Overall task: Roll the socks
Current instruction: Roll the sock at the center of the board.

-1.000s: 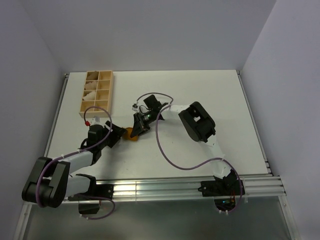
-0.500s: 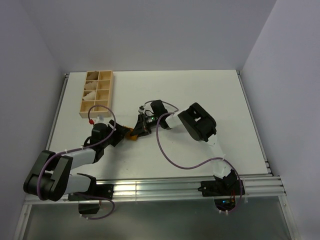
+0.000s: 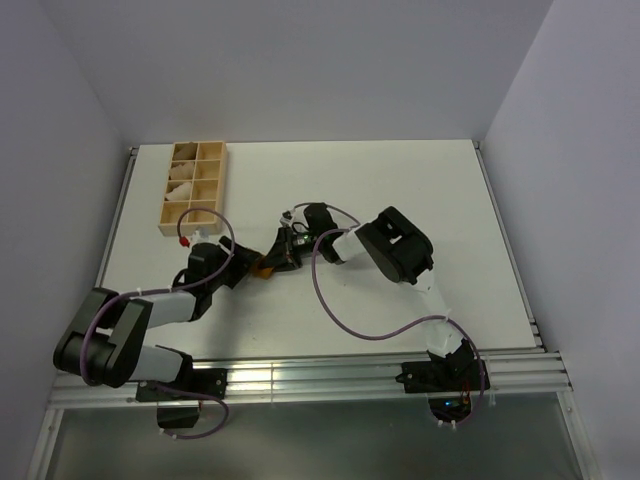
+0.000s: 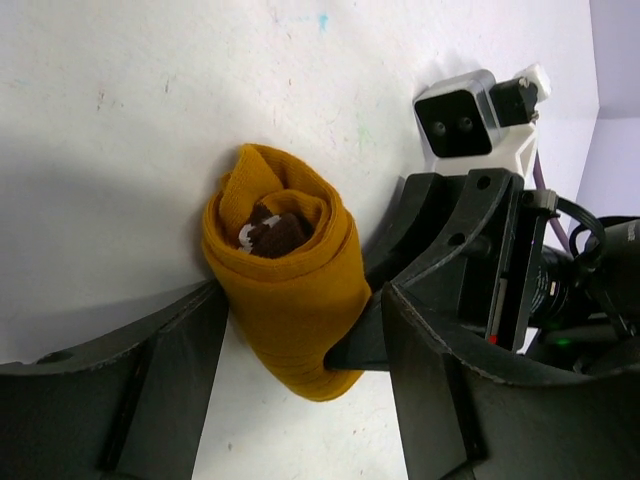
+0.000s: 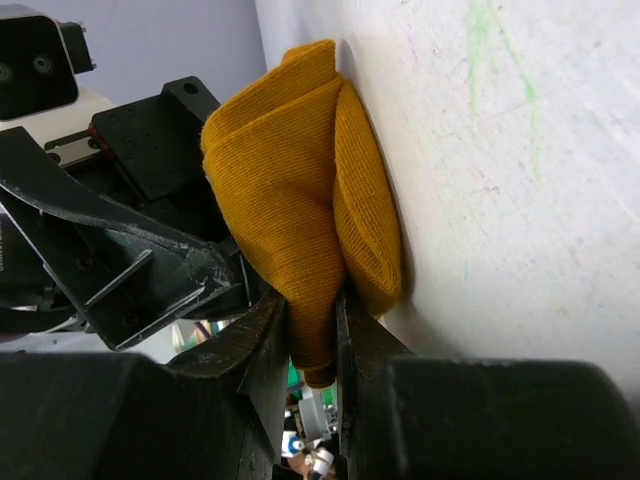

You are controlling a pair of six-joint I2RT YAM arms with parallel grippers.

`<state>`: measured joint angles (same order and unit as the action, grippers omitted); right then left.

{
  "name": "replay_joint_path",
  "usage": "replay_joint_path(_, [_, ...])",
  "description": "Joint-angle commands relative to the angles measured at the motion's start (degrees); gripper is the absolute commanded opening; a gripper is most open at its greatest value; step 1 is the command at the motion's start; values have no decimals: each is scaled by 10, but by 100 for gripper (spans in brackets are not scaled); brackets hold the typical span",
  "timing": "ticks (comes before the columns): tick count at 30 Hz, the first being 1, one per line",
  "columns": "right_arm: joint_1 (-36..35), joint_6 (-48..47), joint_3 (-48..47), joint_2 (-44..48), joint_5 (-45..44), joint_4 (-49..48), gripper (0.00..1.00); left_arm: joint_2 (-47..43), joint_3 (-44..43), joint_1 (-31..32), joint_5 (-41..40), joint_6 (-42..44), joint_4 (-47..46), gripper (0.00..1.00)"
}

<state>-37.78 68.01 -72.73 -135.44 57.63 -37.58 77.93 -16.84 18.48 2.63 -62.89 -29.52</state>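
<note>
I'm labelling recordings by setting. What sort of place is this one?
Probably a lab test cell, not a home: a bare white table boxed in by plain walls, with an aluminium rail at its near edge. The only goods are a wooden compartment tray and the rolled sock.

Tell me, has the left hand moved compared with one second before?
Yes. In the top view the left hand has moved up the table, closer to the wooden organizer box, and it now reaches the sock.
</note>
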Motion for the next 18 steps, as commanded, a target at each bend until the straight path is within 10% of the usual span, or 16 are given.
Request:
replay_joint_path(1, [-8, 1, 0, 12, -31, 69, 7, 28, -12, 3, -22, -10, -3, 69])
replay_joint_path(14, [-22, -56, -7, 13, -44, 124, 11, 80, -36, 15, -24, -16, 6, 48])
replay_joint_path(18, [-21, -97, -2, 34, -66, 171, 31, 87, -55, 16, -24, -6, 44, 33])
